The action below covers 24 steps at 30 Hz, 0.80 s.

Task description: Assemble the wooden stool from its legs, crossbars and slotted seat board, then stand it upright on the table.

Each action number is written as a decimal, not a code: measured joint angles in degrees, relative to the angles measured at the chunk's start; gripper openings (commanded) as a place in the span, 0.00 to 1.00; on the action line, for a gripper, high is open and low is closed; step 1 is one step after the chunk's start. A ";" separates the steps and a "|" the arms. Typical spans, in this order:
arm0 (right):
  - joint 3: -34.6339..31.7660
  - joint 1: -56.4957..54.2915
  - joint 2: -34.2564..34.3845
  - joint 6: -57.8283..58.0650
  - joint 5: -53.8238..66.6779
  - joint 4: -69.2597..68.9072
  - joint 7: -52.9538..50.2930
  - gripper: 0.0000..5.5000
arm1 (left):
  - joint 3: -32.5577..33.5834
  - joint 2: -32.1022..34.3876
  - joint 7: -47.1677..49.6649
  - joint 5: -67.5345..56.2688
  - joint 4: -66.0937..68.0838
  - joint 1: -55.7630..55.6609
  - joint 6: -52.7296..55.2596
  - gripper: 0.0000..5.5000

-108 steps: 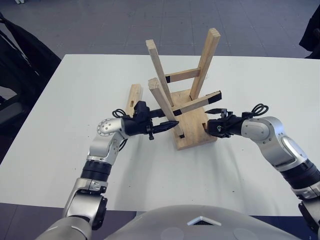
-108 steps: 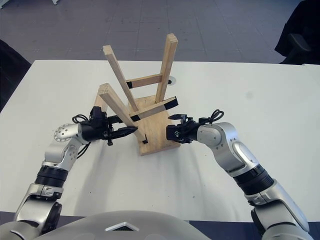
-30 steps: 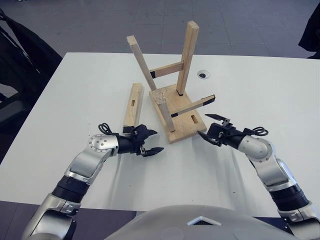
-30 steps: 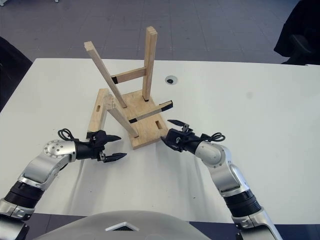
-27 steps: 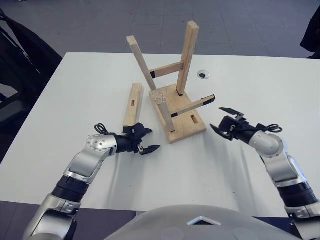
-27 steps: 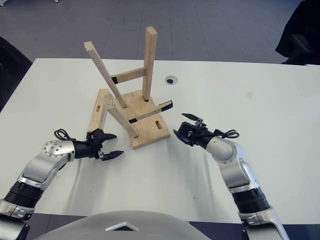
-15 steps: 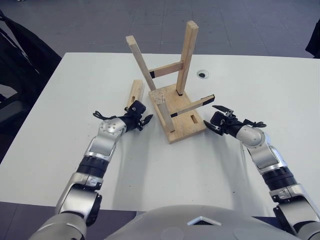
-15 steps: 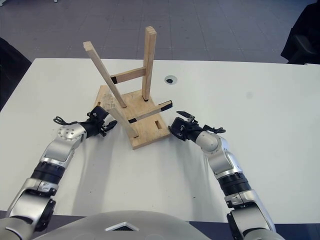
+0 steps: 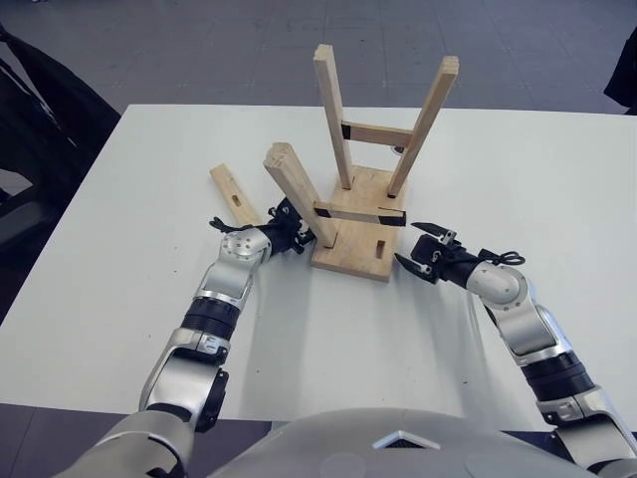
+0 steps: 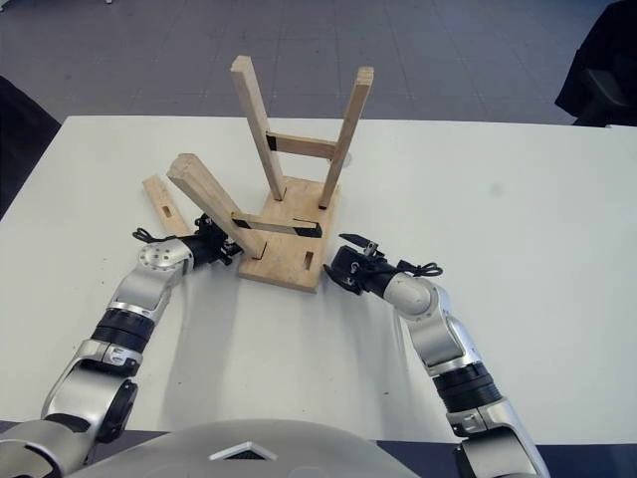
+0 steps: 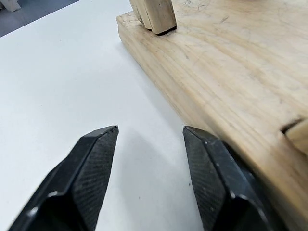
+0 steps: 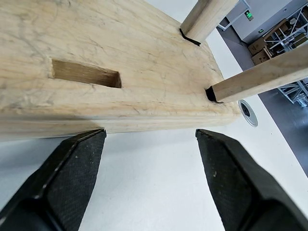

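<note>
On worktop (image 9: 139,189): seat (image 9: 348,259) flat, legs (image 9: 333,115) pointing up.
Loose leg (image 9: 236,195): flat, diagonal.
Left tool (image 11: 149,129): parted, beside seat.
Right tool (image 12: 149,131): wide.

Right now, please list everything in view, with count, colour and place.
pale wooden slotted seat board: one, light wood, flat on the table's middle
upright pale wooden legs: three, light wood, standing in the seat board
loose pale wooden leg: one, light wood, lying left of the board
black-ended wooden crossbars: two, light wood, joined to the upright legs
white rectangular table: one, white, under everything
left pincer: one, black, open, by the board's left edge
right pincer: one, black, open, by the board's right near corner
</note>
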 measured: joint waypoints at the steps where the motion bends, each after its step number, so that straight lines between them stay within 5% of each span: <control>1: -0.55 0.35 0.00 0.85 0.02 -0.53 -0.50 0.63 | 1.08 1.70 -0.22 -0.04 -2.90 1.39 0.75 0.46; 7: -2.56 2.50 0.22 4.47 0.15 -3.03 -2.16 0.63 | 17.75 3.43 6.47 -9.98 -23.05 5.04 18.13 0.43; 12: -3.21 3.01 0.13 5.24 0.08 -3.06 -3.06 0.63 | 29.61 -0.68 15.07 -30.14 -36.62 -18.19 38.41 0.30; 17: -2.80 3.03 0.19 5.25 0.04 -3.06 -3.29 0.63 | 31.69 -5.55 23.14 -45.19 -46.25 -23.10 62.59 0.30; 24: -2.30 3.09 0.23 5.17 -0.06 -3.06 -3.42 0.63 | 33.07 -5.88 26.01 -47.90 -48.87 -23.12 74.19 0.30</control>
